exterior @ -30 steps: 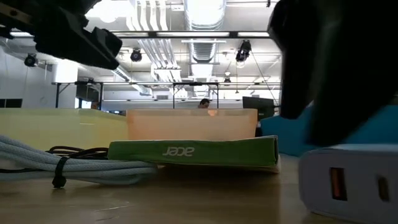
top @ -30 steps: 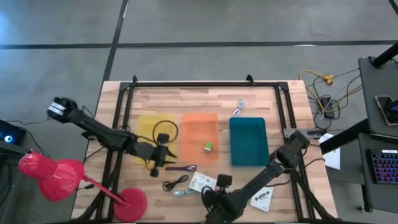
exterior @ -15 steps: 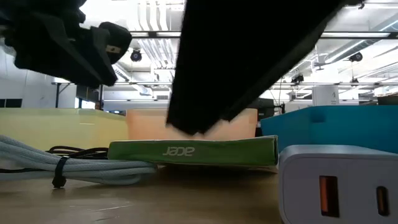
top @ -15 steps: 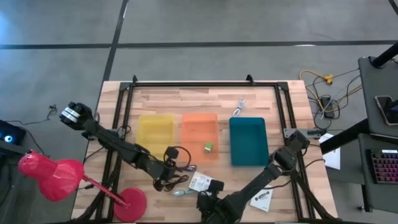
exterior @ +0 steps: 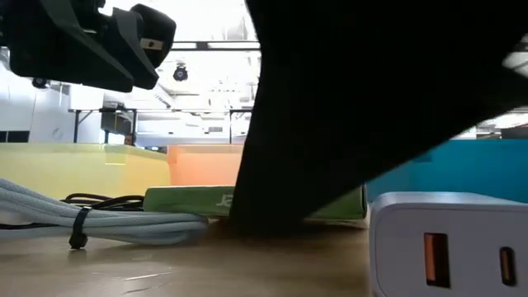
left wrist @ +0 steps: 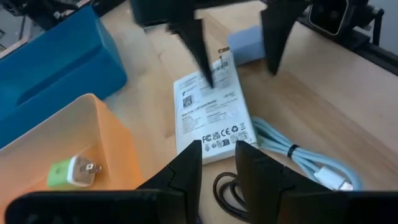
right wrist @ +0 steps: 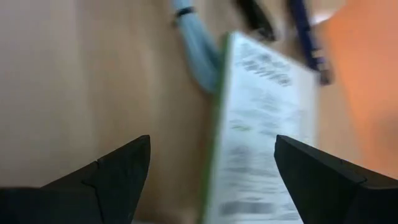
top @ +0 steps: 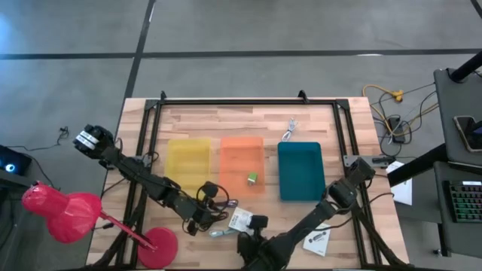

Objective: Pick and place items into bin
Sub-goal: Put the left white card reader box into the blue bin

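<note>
The pale wooden table (top: pixel 226 124) is carrying three trays, and the translucent orange tray (top: pixel 242 162) is serving as landmark; a small green cube-shaped plug (top: pixel 253 178) is already lying inside it; the white printed box (top: pixel 242 220) is resting just in front of it; the left gripper (top: pixel 205 214), fingers nearly closed and empty, has swung from beside the yellow tray (top: pixel 187 158) to hover there; the right gripper (top: pixel 254 226), widely spread and empty, is closing in, so a pick looks imminent.

Overhead, table-level, two close wrist views
</note>
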`<state>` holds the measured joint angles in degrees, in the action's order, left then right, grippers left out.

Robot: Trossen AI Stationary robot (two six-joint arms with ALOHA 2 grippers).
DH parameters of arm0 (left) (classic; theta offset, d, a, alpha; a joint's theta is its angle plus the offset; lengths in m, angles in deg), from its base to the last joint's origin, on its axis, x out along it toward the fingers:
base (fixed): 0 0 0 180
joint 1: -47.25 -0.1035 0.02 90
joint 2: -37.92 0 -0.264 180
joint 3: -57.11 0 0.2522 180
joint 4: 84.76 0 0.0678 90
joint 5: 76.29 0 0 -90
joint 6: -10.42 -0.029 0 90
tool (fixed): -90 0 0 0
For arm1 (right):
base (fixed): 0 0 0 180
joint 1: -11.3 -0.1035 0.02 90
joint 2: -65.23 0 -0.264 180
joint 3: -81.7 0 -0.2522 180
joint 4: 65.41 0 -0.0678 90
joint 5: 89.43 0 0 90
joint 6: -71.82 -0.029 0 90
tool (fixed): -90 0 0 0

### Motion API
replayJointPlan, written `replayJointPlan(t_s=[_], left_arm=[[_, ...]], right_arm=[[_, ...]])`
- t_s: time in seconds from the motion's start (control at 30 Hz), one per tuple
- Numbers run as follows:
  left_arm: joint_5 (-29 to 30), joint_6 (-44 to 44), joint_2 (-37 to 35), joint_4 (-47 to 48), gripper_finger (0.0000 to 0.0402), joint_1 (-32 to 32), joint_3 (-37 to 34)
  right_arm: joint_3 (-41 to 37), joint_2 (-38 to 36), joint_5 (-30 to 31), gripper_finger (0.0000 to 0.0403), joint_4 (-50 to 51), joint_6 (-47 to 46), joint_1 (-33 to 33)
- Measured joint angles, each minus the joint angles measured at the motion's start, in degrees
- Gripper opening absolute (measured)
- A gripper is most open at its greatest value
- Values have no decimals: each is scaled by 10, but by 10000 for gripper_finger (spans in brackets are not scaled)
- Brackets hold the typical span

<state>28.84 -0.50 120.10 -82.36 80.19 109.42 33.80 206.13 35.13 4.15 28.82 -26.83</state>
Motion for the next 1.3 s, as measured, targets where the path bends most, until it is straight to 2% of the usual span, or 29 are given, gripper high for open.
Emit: replayJointPlan(t_s=[0.2,0.5,0.63,0.77,1.1,1.3], left_arm=[[-2,0,0,-4,82,2,0],[-2,1,0,-15,82,2,-1],[-2,3,0,-21,82,2,-1],[-3,16,0,-22,82,2,-1],[-8,17,0,-21,82,4,-1],[-14,17,0,-21,82,9,-1]], right_arm=[[-13,0,17,325,26,5,7],[-29,0,17,325,22,97,8],[-30,0,17,318,24,98,9],[-31,0,16,286,25,97,13],[-39,0,19,173,24,66,18],[-40,0,54,117,31,66,20]])
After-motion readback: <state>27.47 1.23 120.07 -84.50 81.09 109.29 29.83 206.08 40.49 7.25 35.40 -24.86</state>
